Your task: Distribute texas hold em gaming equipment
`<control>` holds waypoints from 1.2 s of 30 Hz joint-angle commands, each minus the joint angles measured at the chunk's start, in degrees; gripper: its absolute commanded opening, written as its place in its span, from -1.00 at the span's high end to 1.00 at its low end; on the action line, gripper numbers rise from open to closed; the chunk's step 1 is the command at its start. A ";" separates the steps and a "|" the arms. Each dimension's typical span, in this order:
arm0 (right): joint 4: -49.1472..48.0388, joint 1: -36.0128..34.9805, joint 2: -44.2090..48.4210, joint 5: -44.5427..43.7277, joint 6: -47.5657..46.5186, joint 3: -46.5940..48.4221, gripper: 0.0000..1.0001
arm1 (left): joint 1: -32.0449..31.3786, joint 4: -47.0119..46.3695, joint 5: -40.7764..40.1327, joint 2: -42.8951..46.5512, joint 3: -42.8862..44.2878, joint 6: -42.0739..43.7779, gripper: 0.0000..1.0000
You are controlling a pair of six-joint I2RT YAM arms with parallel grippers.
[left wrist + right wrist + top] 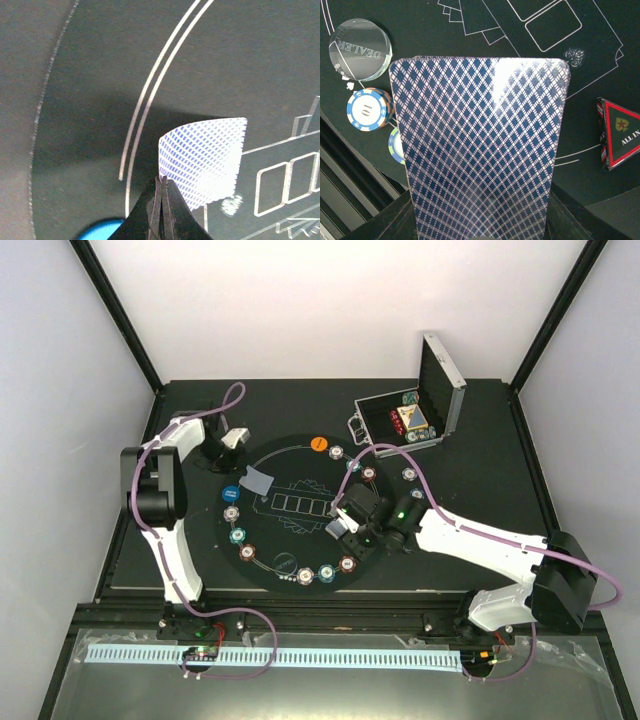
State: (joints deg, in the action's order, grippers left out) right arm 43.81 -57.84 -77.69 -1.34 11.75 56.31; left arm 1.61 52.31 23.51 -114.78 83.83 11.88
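Filling most of my right wrist view, a playing card (pixel 480 150) with a blue diamond-patterned back stands gripped at its lower end by the right pincer (pixel 343 524). The pincer is narrowed onto the card above the black mat (pixel 300 465).

Left of the card lie a clear disc lettered DEALER (pixel 360 47) and a blue-and-white chip marked 10 (pixel 367 109), which is stacked on an orange-edged one. A green-and-white chip (pixel 396 145) is partly hidden by the card. To the card's right, a red triangle marker (pixel 620 132) sits near the mat's printed border line.

Seen from my left wrist, the left pincer (pixel 161 186) is fully closed on a second card. Its tip grips the near corner of the card (pixel 202 162), which is bent and raised off the mat. A blue disc (pixel 102 231) shows at the lower edge.

From above, single chips (pixel 238 535) ring the mat's border and an orange disc (pixel 318 443) lies at its far rim. An open silver case (pixel 415 420) stands on the worktop (pixel 480 470) beyond the mat.
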 commanded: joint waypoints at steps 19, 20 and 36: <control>-1.19 1.00 0.83 0.47 0.44 -0.56 -0.06 | 0.48 -1.87 -16.37 -7.62 8.32 6.80 0.97; -1.23 0.98 0.92 0.51 0.47 -0.63 -0.06 | 0.50 -2.07 -16.55 -7.48 8.28 6.56 0.95; 0.40 0.98 2.16 -1.35 0.38 -0.40 -0.06 | 0.53 -5.74 -22.77 1.21 6.30 -0.51 0.15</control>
State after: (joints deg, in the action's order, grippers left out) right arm 43.77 -57.12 -77.58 -1.06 11.97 55.55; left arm 1.83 49.34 3.75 -120.53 89.84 15.57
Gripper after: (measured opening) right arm 0.534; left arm 0.388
